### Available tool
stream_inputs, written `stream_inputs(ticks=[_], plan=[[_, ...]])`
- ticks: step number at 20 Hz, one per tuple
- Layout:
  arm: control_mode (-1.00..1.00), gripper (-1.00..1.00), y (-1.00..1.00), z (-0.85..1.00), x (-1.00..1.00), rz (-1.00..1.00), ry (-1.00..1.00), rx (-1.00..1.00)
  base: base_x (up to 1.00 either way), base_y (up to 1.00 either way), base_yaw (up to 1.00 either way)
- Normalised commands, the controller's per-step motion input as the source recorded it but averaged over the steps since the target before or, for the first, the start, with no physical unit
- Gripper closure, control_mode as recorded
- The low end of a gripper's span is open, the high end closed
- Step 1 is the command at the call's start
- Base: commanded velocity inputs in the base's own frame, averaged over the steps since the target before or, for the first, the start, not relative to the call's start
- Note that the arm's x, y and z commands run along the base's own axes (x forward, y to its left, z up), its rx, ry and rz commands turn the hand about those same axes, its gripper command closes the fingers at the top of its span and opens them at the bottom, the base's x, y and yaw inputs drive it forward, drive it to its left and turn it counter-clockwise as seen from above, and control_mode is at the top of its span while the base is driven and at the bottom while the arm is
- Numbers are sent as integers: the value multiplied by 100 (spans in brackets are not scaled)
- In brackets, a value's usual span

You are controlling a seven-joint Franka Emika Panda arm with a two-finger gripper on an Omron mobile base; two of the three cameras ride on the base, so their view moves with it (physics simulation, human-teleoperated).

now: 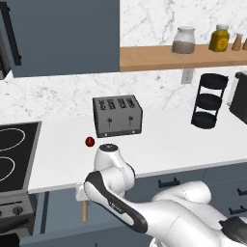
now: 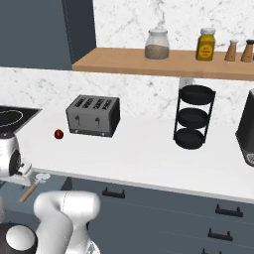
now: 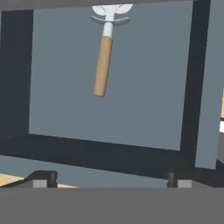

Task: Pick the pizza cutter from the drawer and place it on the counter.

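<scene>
The pizza cutter (image 3: 103, 65) lies flat on the floor of the open drawer (image 3: 140, 96), tan handle toward me and silver wheel at the far end under the counter's edge. My gripper (image 3: 111, 181) hangs open above the drawer's near wall, well short of the handle, with nothing between its fingertips. From the left base view the cutter's handle (image 1: 84, 211) pokes out below my arm, inside the drawer (image 1: 60, 214). In the right base view the pizza cutter (image 2: 31, 187) lies just beside my hand at the far left. The white counter (image 1: 169, 144) (image 2: 149, 158) runs above.
On the counter stand a grey toaster (image 1: 117, 116) (image 2: 93, 115), a small dark red ball (image 1: 89, 141) (image 2: 59, 134) and a black tiered rack (image 1: 210, 101) (image 2: 193, 116). A black stovetop (image 1: 12, 154) lies left. Closed drawer fronts (image 2: 149, 203) sit right of the open drawer.
</scene>
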Motion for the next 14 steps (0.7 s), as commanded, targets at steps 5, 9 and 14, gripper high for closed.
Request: stream_inputs(ticks=[5,9,14], plan=[[-100,-100,61,-37,12,0,18,0,0,0,0],[-100,-100,28,-25,19,-1,4,-3,0,0,0],[-100,-100,10,-29,29,-6,0,-9,0,0,0]])
